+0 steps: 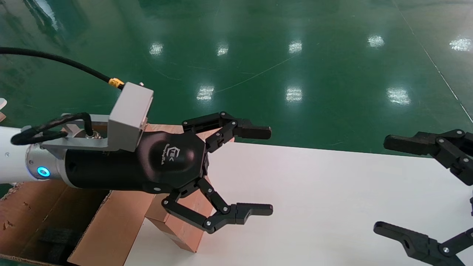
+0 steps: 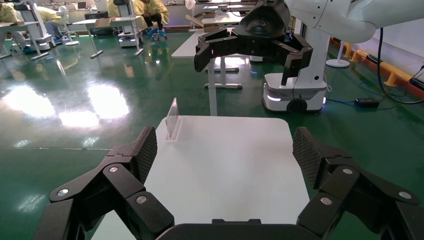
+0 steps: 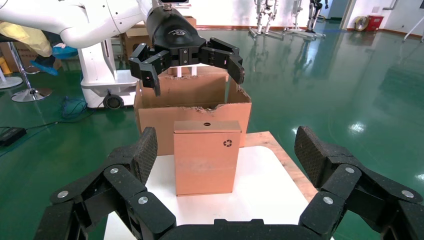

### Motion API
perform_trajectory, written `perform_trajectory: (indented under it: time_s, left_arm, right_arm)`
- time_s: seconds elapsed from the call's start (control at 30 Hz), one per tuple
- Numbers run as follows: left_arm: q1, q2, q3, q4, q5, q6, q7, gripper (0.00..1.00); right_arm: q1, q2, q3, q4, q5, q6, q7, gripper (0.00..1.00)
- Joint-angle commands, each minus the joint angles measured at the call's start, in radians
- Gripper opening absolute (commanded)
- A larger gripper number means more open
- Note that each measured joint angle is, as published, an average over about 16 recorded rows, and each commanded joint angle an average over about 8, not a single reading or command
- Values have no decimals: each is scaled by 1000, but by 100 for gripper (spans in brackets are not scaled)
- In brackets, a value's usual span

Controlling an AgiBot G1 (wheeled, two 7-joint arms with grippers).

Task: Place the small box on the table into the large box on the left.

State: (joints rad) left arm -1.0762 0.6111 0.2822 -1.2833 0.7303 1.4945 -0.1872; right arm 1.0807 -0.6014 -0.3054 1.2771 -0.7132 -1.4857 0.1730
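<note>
The small box [image 3: 205,157] stands upright on the white table [image 3: 260,200], with its recycling mark and punched hole facing the right wrist view. In the head view the small box [image 1: 179,223] shows partly under my left gripper. The large box [image 3: 192,112] with a torn rim stands right behind it, at the table's left end [image 1: 37,218]. My left gripper [image 1: 260,170] is open and empty, hovering above the small box without touching it; it also shows in the right wrist view [image 3: 185,55]. My right gripper [image 1: 386,184] is open and empty over the table's right side, facing the small box.
A bare wooden board [image 3: 280,155] lies beside the table near the large box. A clear plastic stand [image 2: 172,120] sits at the table's far right end [image 2: 225,165]. Dark foam [image 1: 55,236] lies inside the large box. Green floor surrounds the table.
</note>
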Motion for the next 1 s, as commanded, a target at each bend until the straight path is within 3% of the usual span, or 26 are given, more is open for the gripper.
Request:
perform_trajectory:
  time_s: [0.03, 0.4, 0.43, 0.67, 0.7, 0.83, 1.0]
  left_arm:
    - [0, 0, 0, 0, 0, 0, 0, 100]
    - [0, 0, 0, 0, 0, 0, 0, 100]
    - [0, 0, 0, 0, 0, 0, 0, 100]
    - [-1, -5, 1, 1, 5, -2, -5, 100]
    - [-2, -7, 2, 0, 8, -4, -9, 100]
    - [-13, -29, 13, -7, 38, -20, -49, 100]
    - [-39, -87, 45, -37, 121, -67, -170, 100]
  right_arm:
    - [0, 0, 0, 0, 0, 0, 0, 100]
    - [0, 0, 0, 0, 0, 0, 0, 100]
    - [0, 0, 0, 0, 0, 0, 0, 92]
    - [0, 0, 0, 0, 0, 0, 0, 5]
    - [0, 0, 0, 0, 0, 0, 0, 0]
    - [0, 0, 0, 0, 0, 0, 0, 0]
    - [0, 0, 0, -1, 0, 0, 0, 0]
